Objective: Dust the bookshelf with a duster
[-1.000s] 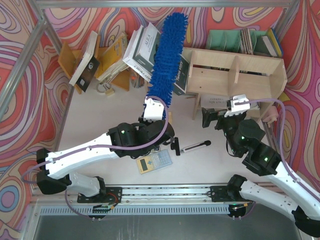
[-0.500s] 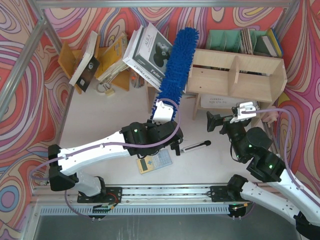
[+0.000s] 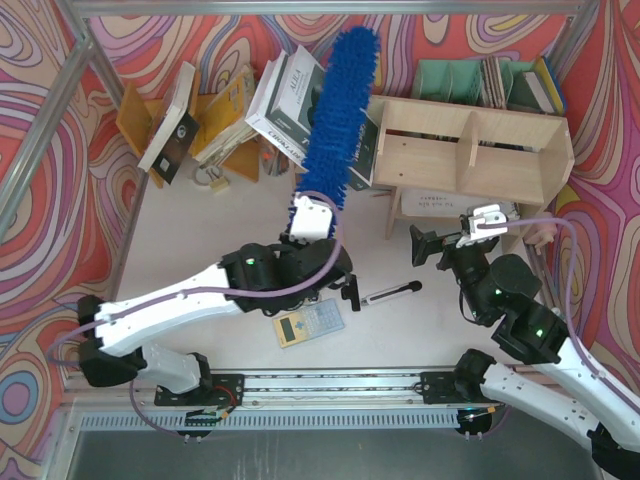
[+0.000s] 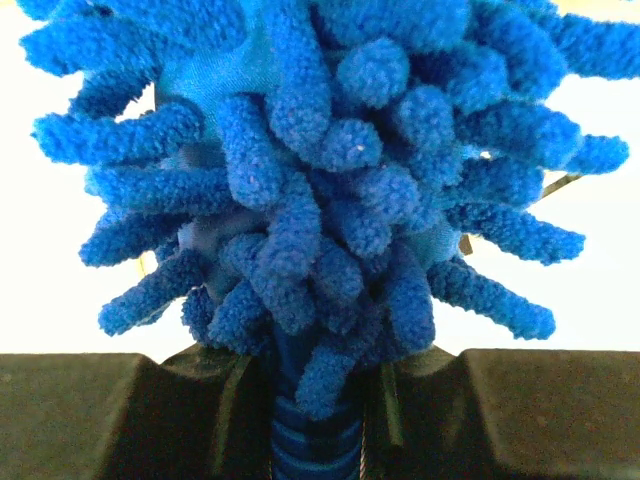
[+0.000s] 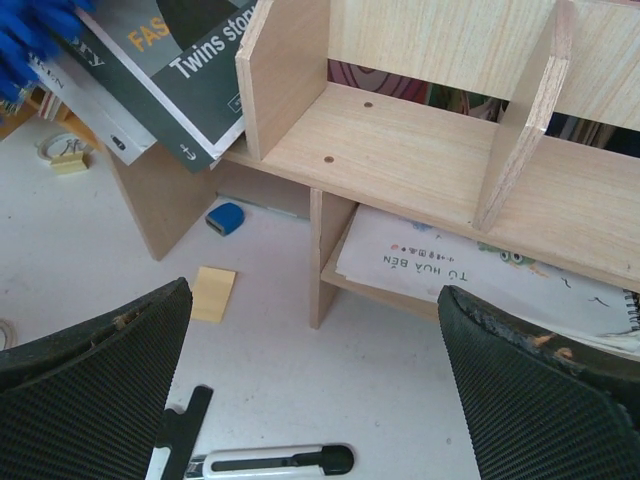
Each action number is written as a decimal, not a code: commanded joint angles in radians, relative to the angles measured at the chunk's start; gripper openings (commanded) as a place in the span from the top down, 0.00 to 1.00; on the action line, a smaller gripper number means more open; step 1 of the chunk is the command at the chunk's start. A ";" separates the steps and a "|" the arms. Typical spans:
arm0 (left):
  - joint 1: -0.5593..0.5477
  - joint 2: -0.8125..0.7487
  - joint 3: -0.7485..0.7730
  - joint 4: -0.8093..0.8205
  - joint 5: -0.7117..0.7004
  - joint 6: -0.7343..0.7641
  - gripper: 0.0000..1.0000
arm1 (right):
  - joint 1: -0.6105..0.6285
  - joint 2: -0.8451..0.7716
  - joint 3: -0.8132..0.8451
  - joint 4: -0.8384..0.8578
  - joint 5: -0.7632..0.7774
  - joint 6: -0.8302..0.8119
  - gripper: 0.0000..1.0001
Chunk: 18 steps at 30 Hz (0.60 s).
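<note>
Left jaws clenched around the thin blue handle of the long bright blue fluffy duster (image 3: 335, 110), gripped right where the bristly microfibre head begins. Duster slanting up and away from the left wrist, with its tip towards the patterned back wall. Fluffy head lying across the black-and-white book covers (image 3: 300, 100) that lean at the left end of the large pale plywood bookshelf (image 3: 430, 155), just beside that end panel; impossible to tell whether touching the wood. Bookshelf standing at the right rear of the white counter (image 3: 200, 240), two tiers, an upright divider splitting the bare upper one. In the lower tier, a flat white printed sheet (image 5: 450, 265). On the counter under the shelf's left end, a small blue block (image 5: 226, 217) and a yellow sticky-note pad (image 5: 213, 293), near each other but apart. Right jaws released and spread wide, grasping nothing, hovering high in front of the lower tier. Nearer the arms, a slim black-and-silver rod (image 3: 385, 293) lying flat between the two wrists. Just left of it, a yellow-and-pale-blue calculator (image 3: 309, 323) below the left forearm. Behind the bookshelf, green file holders (image 3: 450, 78). Far left, an orange-brown rack of leaning books (image 3: 200, 110).
</note>
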 commanded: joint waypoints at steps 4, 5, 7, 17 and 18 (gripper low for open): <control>0.001 0.122 -0.021 0.034 0.065 -0.021 1.00 | 0.000 -0.042 -0.025 0.047 -0.047 -0.034 0.01; 0.000 0.127 -0.015 0.039 0.070 -0.017 1.00 | -0.001 -0.043 -0.027 0.049 -0.047 -0.036 0.01; 0.000 0.134 0.001 0.030 0.060 -0.006 1.00 | -0.001 -0.042 -0.028 0.049 -0.046 -0.037 0.01; 0.001 0.008 -0.001 0.007 -0.097 0.016 1.00 | 0.000 -0.050 -0.028 0.047 -0.047 -0.036 0.01; 0.001 -0.009 -0.011 0.012 -0.111 0.015 1.00 | -0.001 -0.053 -0.030 0.048 -0.047 -0.035 0.01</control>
